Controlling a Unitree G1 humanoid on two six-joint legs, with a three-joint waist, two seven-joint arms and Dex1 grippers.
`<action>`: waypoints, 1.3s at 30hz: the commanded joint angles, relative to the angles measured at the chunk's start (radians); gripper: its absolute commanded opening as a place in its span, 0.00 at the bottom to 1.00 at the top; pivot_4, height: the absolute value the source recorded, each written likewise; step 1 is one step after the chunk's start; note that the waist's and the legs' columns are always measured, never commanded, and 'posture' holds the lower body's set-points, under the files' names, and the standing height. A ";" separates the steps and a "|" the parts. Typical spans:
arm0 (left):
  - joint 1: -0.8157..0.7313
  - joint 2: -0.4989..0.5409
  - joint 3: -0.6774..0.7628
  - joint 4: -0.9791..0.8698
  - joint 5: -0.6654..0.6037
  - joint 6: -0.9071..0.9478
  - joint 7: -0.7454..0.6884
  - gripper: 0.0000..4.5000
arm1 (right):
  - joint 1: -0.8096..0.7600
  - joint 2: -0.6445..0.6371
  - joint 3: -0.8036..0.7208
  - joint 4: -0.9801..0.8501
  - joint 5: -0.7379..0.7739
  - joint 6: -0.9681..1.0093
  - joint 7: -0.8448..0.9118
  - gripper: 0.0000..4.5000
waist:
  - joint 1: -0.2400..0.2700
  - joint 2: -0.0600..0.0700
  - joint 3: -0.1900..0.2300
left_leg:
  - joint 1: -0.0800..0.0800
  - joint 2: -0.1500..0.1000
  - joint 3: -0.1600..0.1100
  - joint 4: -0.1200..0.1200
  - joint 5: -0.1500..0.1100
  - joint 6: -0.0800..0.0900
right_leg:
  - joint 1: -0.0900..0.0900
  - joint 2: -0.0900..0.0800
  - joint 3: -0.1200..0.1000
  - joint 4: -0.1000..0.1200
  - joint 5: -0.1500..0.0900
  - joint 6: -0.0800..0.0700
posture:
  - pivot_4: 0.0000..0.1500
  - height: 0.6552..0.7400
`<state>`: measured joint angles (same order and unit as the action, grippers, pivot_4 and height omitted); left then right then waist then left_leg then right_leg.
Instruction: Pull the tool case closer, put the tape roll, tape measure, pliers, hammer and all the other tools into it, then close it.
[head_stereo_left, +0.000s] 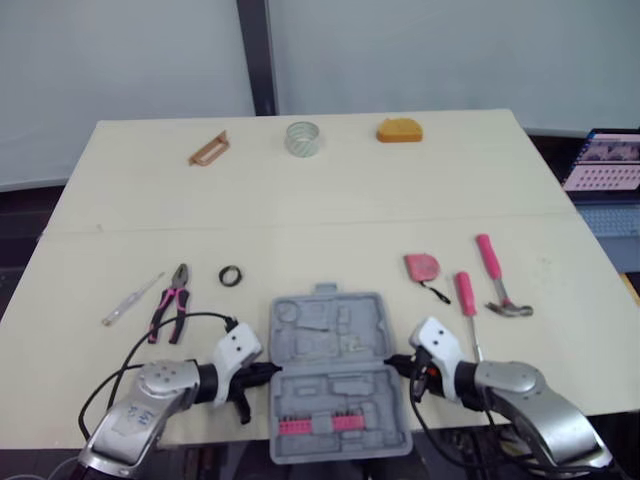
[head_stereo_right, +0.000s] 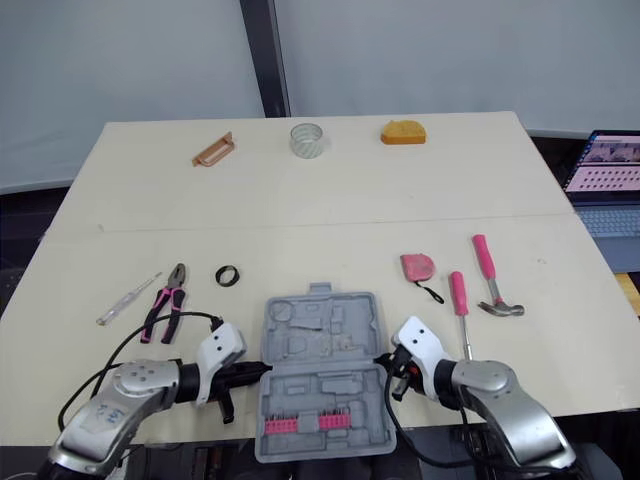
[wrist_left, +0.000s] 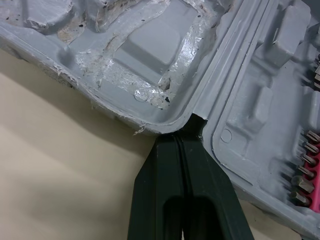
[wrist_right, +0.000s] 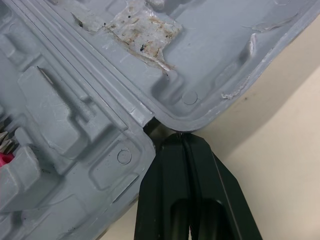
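On the beige table (head_stereo_left: 300, 200), I see the open grey plastic case (head_stereo_left: 335, 385) lying lengthwise away; left gripper (head_stereo_left: 270, 370) and right gripper (head_stereo_left: 393, 362) fingers together.

- pink-handled screwdriver (head_stereo_left: 466, 296): shaft runs under the right arm (head_stereo_left: 520, 390), tip hidden
- laptop (head_stereo_left: 608, 165) beyond the counter (head_stereo_left: 330, 200): cut off by the right edge of both eye views
- tool case (wrist_left: 150, 45), wrist views: all but the hinge-side corners cut off by the frame edges
- bit row (head_stereo_left: 320, 425) in its pink holder: bit types too small to tell
- orange item (head_stereo_left: 399, 130) at the far edge: kind unclear
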<state>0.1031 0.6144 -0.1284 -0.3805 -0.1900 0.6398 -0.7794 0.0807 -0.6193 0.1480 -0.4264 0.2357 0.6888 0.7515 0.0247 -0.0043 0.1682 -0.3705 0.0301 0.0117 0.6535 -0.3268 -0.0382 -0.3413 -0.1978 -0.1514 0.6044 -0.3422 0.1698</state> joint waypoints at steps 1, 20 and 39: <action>0.028 0.015 -0.007 -0.020 -0.012 -0.007 -0.005 0.00 | 0.012 -0.004 -0.017 -0.049 0.026 0.003 -0.006 0.02 | 0.000 0.000 0.000 | 0.000 0.000 0.000 0.000 0.000 0.000 | 0.000 0.000 0.000 0.000 0.000 0.000 | 1.00 1.00; 0.023 0.037 0.009 -0.014 -0.029 -0.002 0.005 0.00 | 0.030 -0.010 -0.021 -0.024 0.020 -0.023 -0.008 0.02 | 0.000 0.000 0.000 | 0.000 0.000 0.000 0.000 0.000 0.000 | 0.000 0.000 0.000 0.000 0.000 0.000 | 1.00 1.00; 0.061 0.087 0.290 -0.044 -0.204 -0.097 -0.097 0.00 | 0.036 -0.085 -0.165 -0.051 0.105 -0.007 0.039 0.02 | 0.001 0.000 0.000 | 0.000 0.000 0.000 0.000 0.000 0.000 | 0.000 0.000 0.000 -0.001 0.000 0.000 | 1.00 1.00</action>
<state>0.1414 0.6929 0.0916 -0.3798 -0.3303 0.5697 -0.8456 0.1116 -0.6927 0.0238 -0.4294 0.3020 0.6783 0.7655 0.0261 -0.0042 0.1683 -0.3706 0.0301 0.0118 0.6535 -0.3269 -0.0383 -0.3409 -0.1978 -0.1514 0.6033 -0.3422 0.1698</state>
